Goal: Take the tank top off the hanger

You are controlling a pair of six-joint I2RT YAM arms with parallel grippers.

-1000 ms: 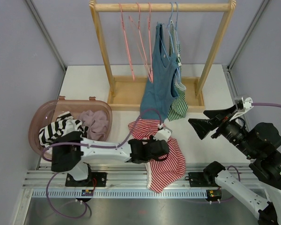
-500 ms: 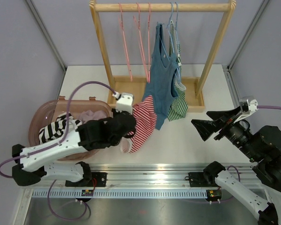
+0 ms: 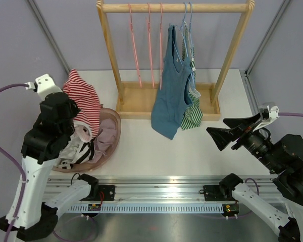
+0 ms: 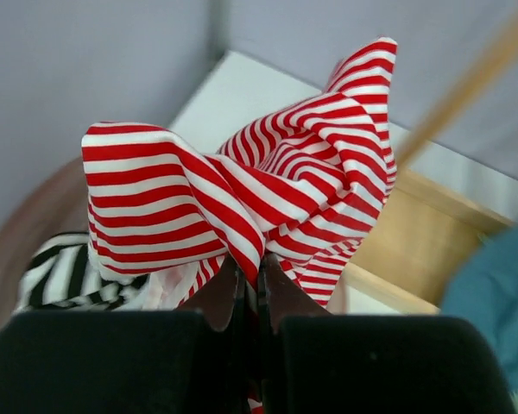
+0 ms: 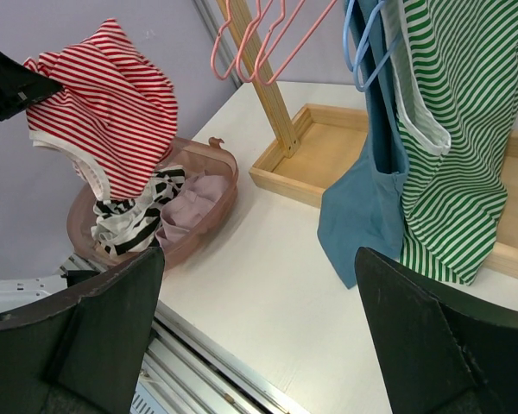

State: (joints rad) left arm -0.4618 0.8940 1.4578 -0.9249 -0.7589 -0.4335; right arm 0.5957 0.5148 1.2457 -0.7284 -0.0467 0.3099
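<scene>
**Left gripper** (image 4: 249,280): the jaws are pressed tight together on a bunched fold of the red-and-white striped tank top (image 4: 242,185). The fold is pinched between the two dark fingers, and the cloth billows out just beyond them.

**Red-and-white striped tank top**: it is off any hanger and hangs from the raised left gripper at the far-left side of the scene. Its lower edge is above the basket (image 3: 113,136), and it is well apart from the wooden rack (image 3: 174,7).

**Basket**: a translucent pinkish tub at the left edge of the table (image 3: 192,151). It holds a black-and-white striped garment (image 5: 129,216) and a pale pink garment (image 5: 194,194).

**Wooden rack**: it stands at the back of the table on a tray-like base. Bare pink hangers (image 3: 150,40) hang from the left part of the rail. To their right are a blue tank top (image 3: 169,96) and, just behind it, a green-and-white striped tank top (image 5: 453,129).

**Right gripper** (image 3: 225,132): the jaws are spread wide and hold nothing. It hovers over the right side of the table and points left, clear of every garment. The wrist view between the parted fingers takes in the rack, the basket and the held top
</scene>
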